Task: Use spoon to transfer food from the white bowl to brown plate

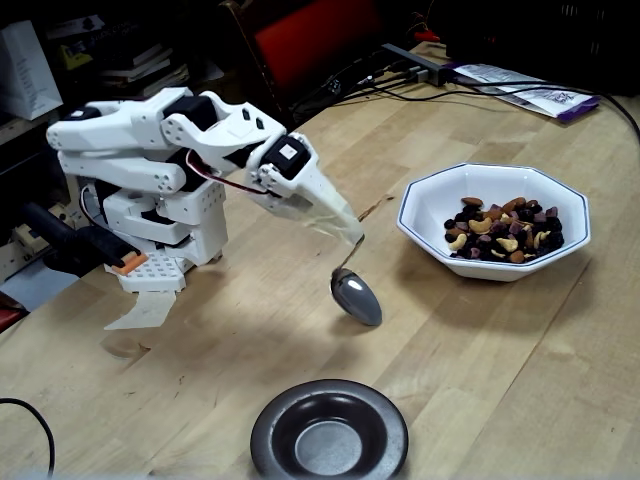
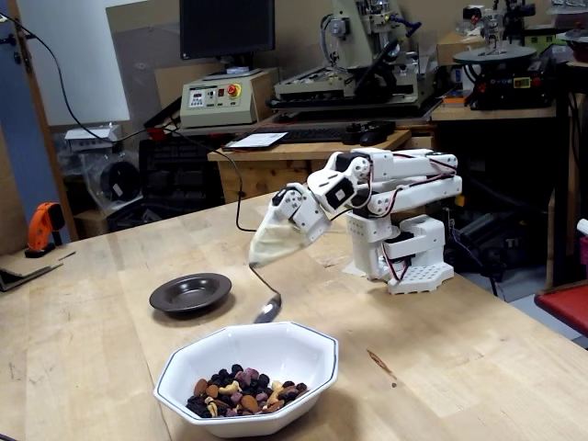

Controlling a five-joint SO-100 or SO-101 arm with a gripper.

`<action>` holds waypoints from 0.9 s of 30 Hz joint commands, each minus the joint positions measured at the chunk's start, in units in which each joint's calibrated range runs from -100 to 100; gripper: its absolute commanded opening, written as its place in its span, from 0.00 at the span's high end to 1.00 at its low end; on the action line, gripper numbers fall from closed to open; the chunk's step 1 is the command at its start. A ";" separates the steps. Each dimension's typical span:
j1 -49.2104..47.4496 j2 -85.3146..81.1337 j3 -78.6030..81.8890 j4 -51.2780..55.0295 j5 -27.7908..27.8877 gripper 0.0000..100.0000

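Behind the hand you'll see a dark monitor over a beige control box (red button on its face); an orange tool sits far off beside the wooden counter.

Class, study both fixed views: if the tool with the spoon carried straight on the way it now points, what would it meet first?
Probably the bare wooden table. The tool slants downward, with the spoon hanging between the white bowl and brown plate, over neither. Depth is uncertain.
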 commanded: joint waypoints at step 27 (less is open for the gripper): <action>-1.50 29.34 -57.60 22.20 0.29 0.96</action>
